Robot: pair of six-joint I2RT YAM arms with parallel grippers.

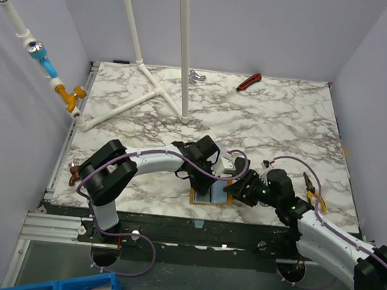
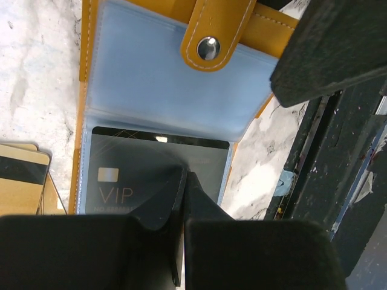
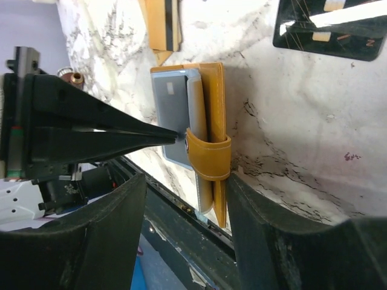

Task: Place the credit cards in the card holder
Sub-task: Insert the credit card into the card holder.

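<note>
The orange card holder (image 1: 214, 198) lies open near the table's front edge, its clear sleeves up (image 2: 151, 78). A grey "VIP" credit card (image 2: 142, 160) sits partly in the lower sleeve, also seen in the right wrist view (image 3: 169, 103). My left gripper (image 2: 184, 176) is shut, its tips resting on that card (image 1: 209, 181). The gold-tan card (image 2: 21, 181) with a dark stripe lies on the table behind the holder (image 3: 162, 24). My right gripper (image 3: 187, 181) is open, its jaws standing either side of the holder's strap (image 3: 208, 157); it also shows in the top view (image 1: 236, 188).
A dark glossy card (image 3: 326, 27) lies on the marble beyond the holder. Orange-handled pliers (image 1: 311, 186) lie at the right. A red-handled tool (image 1: 249, 81) and a white pipe stand (image 1: 157, 90) are at the back. The table's front edge (image 2: 314, 157) runs just beside the holder.
</note>
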